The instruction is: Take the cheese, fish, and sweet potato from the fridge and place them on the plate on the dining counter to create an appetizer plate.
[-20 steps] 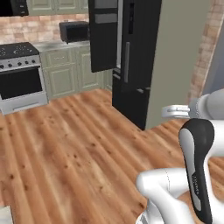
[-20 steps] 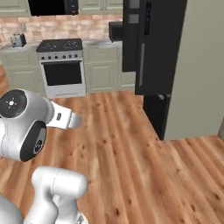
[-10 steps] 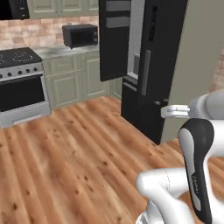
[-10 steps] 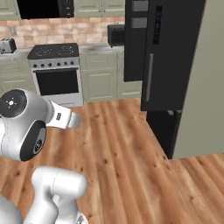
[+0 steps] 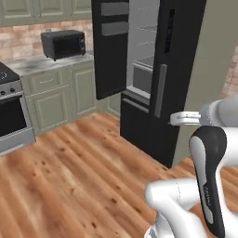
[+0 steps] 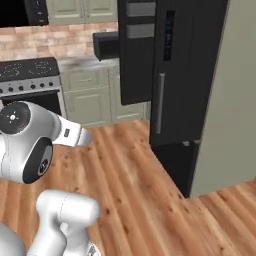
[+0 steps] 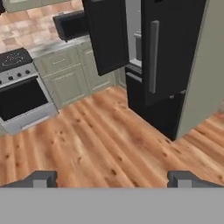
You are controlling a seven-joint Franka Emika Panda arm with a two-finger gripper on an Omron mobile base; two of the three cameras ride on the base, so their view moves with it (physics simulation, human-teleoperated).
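None of the three foods is showing yet; the tall black-doored fridge (image 5: 153, 69) is standing ajar, and the end effector (image 7: 111, 179), jaws apart, is carrying nothing

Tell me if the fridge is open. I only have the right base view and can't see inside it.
Observer: Yes. In the left base view both doors of the fridge stand swung out, and grey shelves show in the gap.
Operator: Any food on them?
Observer: Can't tell. None shows on the strip I see, only a grey drawer below; the doors hide the rest.
Operator: Gripper?
Observer: In the hand view the gripper is open with nothing between its fingers, aimed at the wood floor in front of the fridge.
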